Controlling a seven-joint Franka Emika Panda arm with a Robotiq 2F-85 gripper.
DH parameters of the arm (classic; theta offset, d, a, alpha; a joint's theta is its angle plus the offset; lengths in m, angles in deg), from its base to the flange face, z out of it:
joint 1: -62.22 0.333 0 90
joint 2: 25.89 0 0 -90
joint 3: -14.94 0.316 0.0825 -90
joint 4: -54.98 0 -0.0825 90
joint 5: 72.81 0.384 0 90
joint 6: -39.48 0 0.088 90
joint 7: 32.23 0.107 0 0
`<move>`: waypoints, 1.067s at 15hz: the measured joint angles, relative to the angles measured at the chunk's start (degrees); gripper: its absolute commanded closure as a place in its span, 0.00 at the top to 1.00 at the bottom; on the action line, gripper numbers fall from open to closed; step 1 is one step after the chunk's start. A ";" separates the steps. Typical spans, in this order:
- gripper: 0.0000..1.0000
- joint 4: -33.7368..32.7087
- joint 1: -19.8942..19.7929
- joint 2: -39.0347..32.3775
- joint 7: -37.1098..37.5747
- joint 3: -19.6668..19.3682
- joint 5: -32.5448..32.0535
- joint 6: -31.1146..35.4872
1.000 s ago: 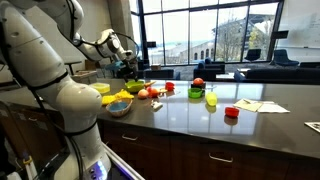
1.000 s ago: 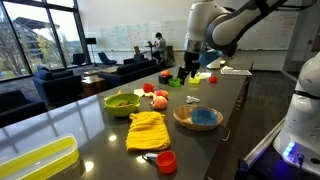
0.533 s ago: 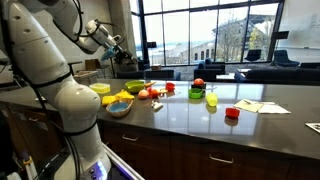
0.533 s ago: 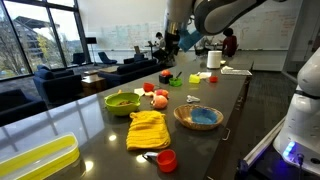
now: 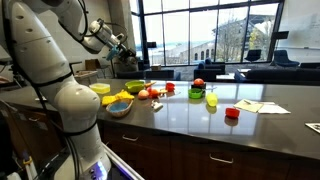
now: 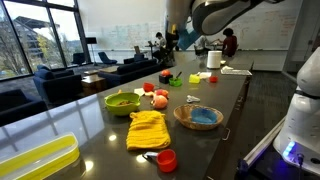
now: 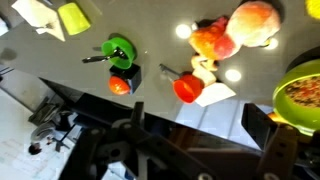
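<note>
The gripper [image 5: 123, 45], low over the counter [image 5: 200, 125] a second ago, now hangs high above it, jaws apart and empty; nothing has left the surface. Nearest below it, the red cup [image 7: 187, 88] stands on the counter just beside two fruits [image 7: 255, 22]. The wrist view shows one red cup, three fruits, one green cup [image 7: 118, 50] and one green bowl [image 7: 300, 95].
</note>
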 measured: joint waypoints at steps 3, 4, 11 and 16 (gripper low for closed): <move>1.00 -6.89 -1.09 -3.40 3.35 -2.60 -8.61 -4.80; 1.00 -9.76 -0.98 -5.30 3.75 -3.66 -10.21 -6.72; 1.00 -26.08 4.64 -21.53 2.15 -14.40 0.40 -11.52; 1.00 -31.77 5.41 -28.11 -2.48 -21.40 18.37 -10.06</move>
